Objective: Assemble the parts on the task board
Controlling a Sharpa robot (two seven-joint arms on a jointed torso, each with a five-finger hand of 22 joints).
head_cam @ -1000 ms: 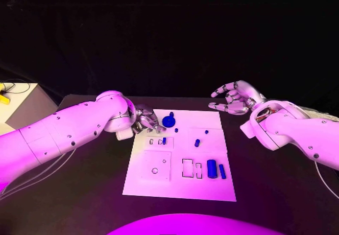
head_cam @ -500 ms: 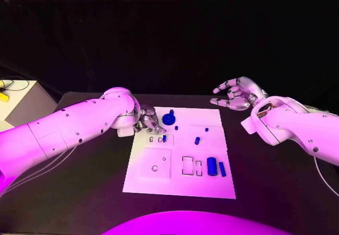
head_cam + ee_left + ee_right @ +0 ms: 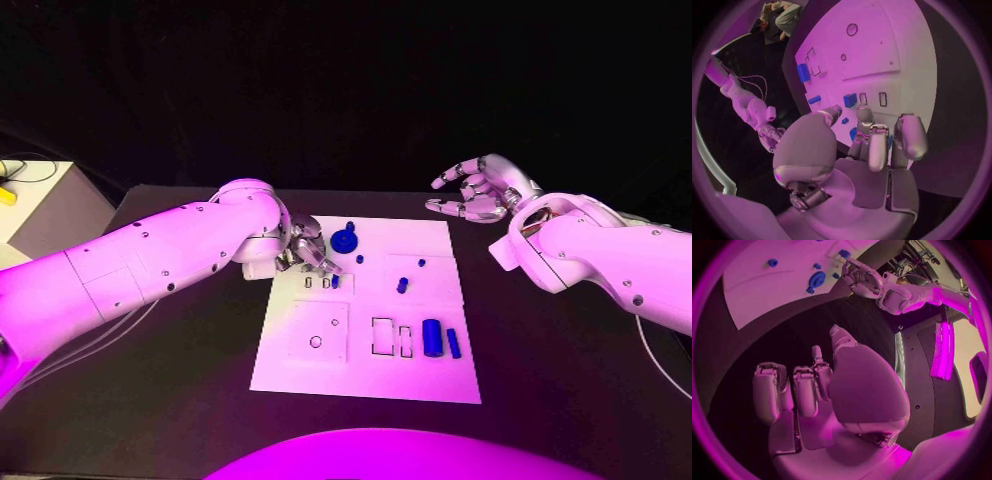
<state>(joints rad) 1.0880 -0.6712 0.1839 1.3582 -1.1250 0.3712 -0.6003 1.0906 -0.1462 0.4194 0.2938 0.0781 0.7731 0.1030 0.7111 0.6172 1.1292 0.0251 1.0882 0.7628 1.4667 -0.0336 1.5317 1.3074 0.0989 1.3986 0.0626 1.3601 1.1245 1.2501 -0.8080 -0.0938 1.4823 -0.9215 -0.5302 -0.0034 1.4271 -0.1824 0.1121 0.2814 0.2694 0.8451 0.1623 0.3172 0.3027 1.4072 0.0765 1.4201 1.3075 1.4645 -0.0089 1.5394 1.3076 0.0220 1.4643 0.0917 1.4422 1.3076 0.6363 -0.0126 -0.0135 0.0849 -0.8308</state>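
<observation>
The white task board (image 3: 361, 375) lies mid-table. On it are a round blue part (image 3: 345, 243), several small blue pieces such as one (image 3: 402, 286) near the middle, a small blue piece (image 3: 333, 282) standing by the slots, and a blue block (image 3: 431, 338) with a slim blue bar (image 3: 453, 344) beside it. My left hand (image 3: 306, 248) hovers at the board's far left edge, fingers bent loosely, with nothing in its grip. The slot piece (image 3: 850, 100) lies just beyond its thumb. My right hand (image 3: 476, 192) is raised off the board's far right corner, fingers curled apart and empty.
A pale box (image 3: 41, 205) with a yellow item (image 3: 7, 195) stands at the table's far left. Thin cables (image 3: 87, 345) hang under the left arm. Black table (image 3: 562, 400) surrounds the board.
My left hand has edged slightly toward the board's slots. The right hand has barely moved and stays empty. The parts have not moved.
</observation>
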